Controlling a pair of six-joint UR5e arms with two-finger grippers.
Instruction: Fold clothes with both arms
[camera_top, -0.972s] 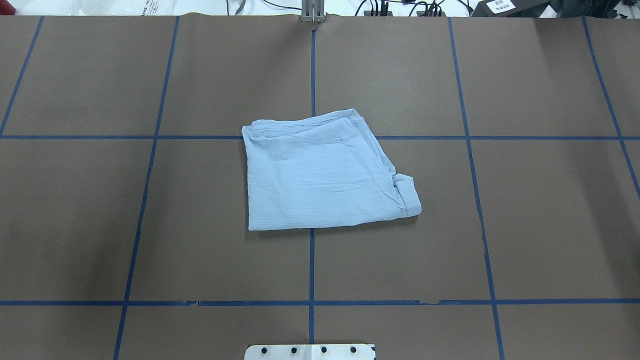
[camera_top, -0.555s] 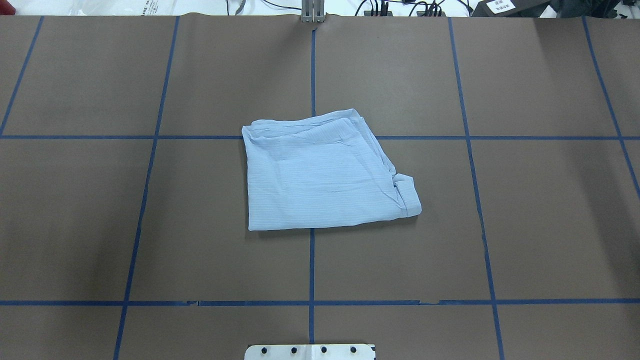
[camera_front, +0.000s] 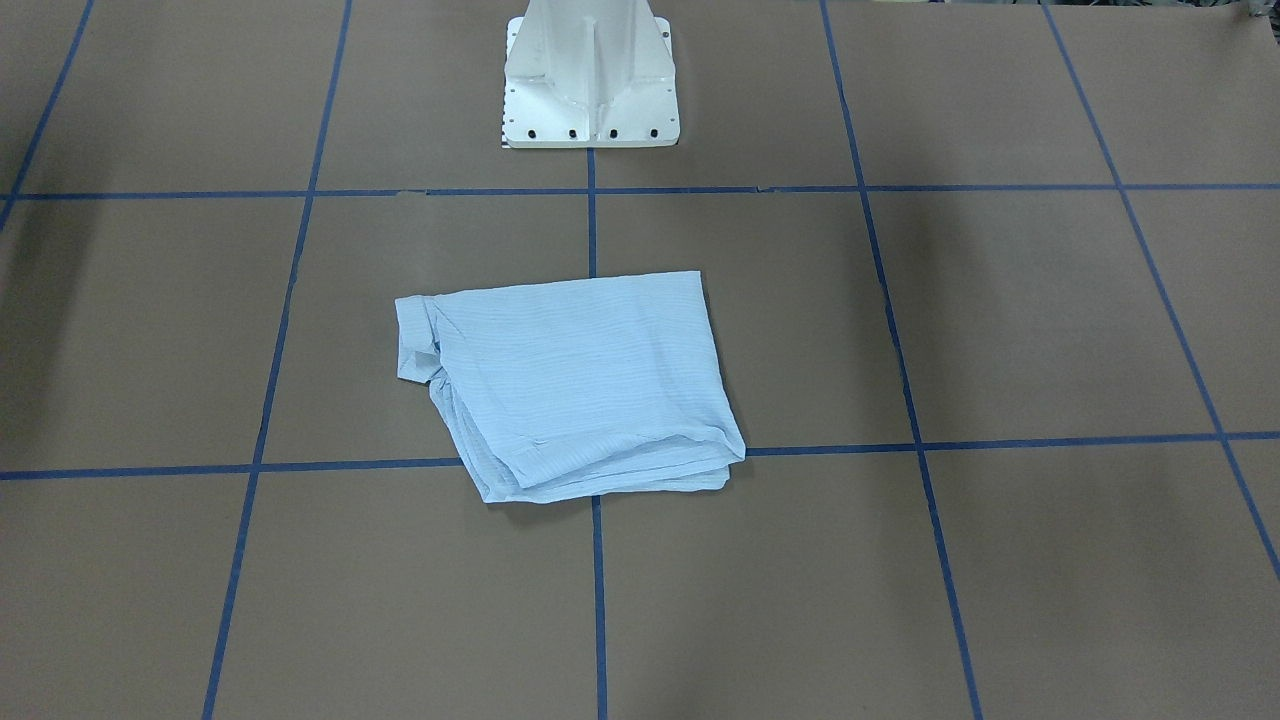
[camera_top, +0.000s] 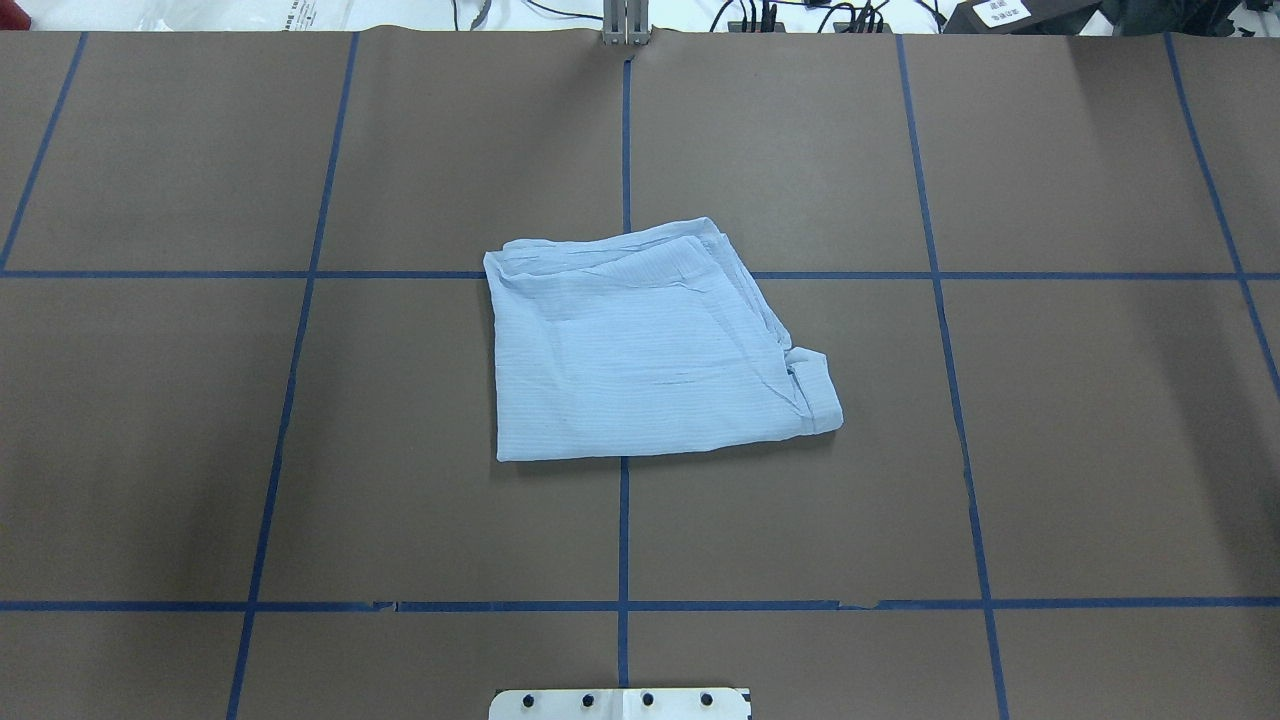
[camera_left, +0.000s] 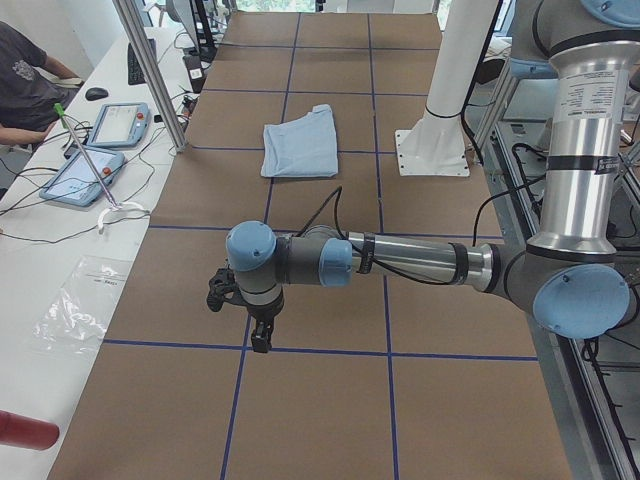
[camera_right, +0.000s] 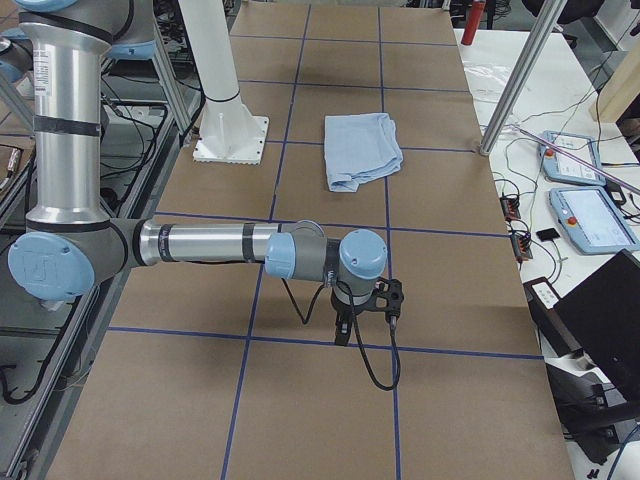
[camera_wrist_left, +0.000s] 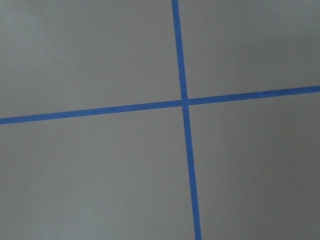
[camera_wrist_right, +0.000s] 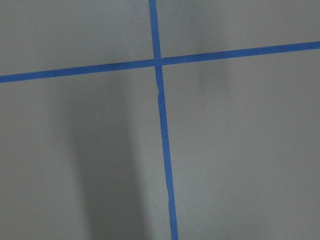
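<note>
Shirt (camera_top: 640, 350) between left arm (camera_left: 400, 262) and right arm (camera_right: 200, 243) (forearms outstretched, level).

No legible text, white label (camera_top: 1001, 12) on black box (camera_top: 1062, 20) too small to read

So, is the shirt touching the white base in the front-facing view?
No, a strip of bare brown table separates the folded shirt from the white base.
</note>
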